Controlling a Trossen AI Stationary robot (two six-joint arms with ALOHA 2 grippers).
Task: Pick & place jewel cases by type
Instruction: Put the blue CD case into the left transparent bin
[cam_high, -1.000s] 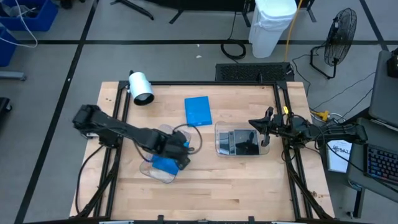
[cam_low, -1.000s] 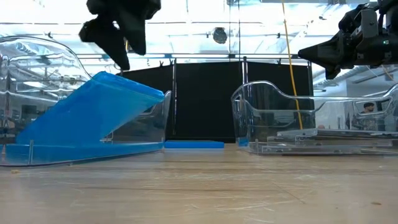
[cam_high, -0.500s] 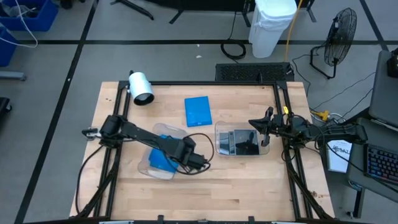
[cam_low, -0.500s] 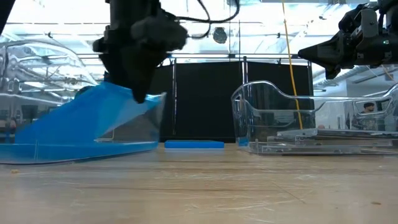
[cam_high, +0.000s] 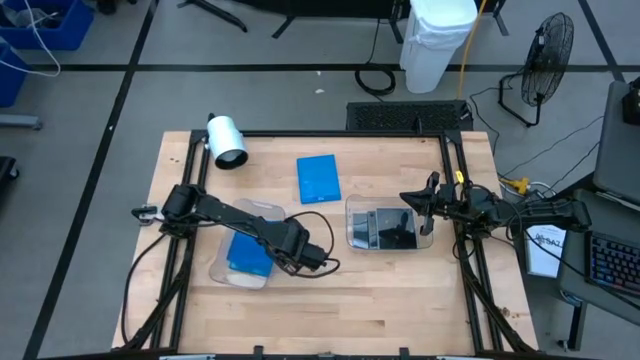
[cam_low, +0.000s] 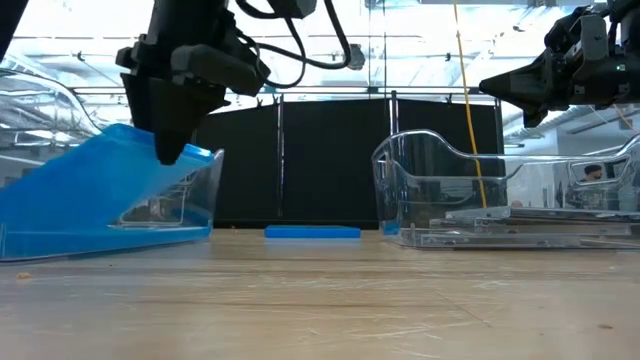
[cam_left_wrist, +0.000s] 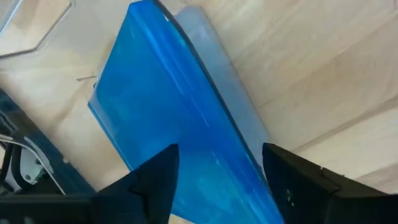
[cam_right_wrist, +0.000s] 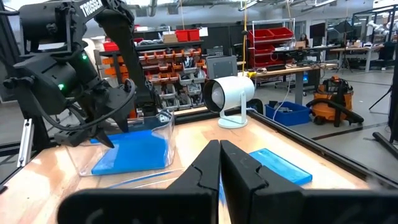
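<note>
A bright blue jewel case (cam_high: 246, 254) leans tilted in the left clear tray (cam_high: 222, 272), its raised edge (cam_low: 190, 152) against the tray's wall (cam_low: 207, 190). My left gripper (cam_high: 272, 252) is open over that raised edge, and the case runs between its fingers in the left wrist view (cam_left_wrist: 217, 180). My right gripper (cam_high: 424, 206) is shut and empty above the right clear tray (cam_high: 352, 240), which holds dark jewel cases (cam_high: 392, 229). Another blue jewel case (cam_high: 319, 178) lies flat on the table. My left gripper stands open astride the blue case's raised edge (cam_left_wrist: 186, 106) and the tray's wall beside it. The fingers (cam_low: 170, 148) come from above, pointing down, and one fingertip meets the raised edge. The case stays tilted, its lower end on the tray's floor.
A white round lamp (cam_high: 227, 140) stands at the table's far left. The flat blue case also shows in the low view (cam_low: 312, 232) and the right wrist view (cam_right_wrist: 280, 165). Bare wood lies along the near edge. Black frame rails run along both sides.
My left gripper has come down onto the leaning blue case and then gone toward the table's left edge. The left tray with the case in it has slid along the table toward the left edge, and the case has kept its tilt.
</note>
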